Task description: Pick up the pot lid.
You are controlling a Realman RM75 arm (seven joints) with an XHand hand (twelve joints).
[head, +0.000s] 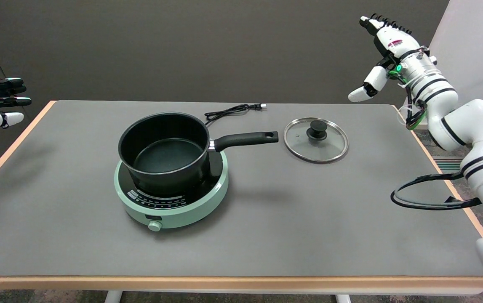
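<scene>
cooker [174,202]: nearest, pot [165,151] sits on it
lid [316,139]: flat, knob up, easy grab
right hand [386,52]: above it, fingers wide, empty

This is looking like a robot test lab staged as a kitchen rather than a real one. A mint-green round induction cooker [171,194] is sitting unplugged on a bare grey table with a pale wooden edge [266,235], its black power cord [233,111] lying loose behind it. Plain dark wall panels are standing behind the table.
</scene>
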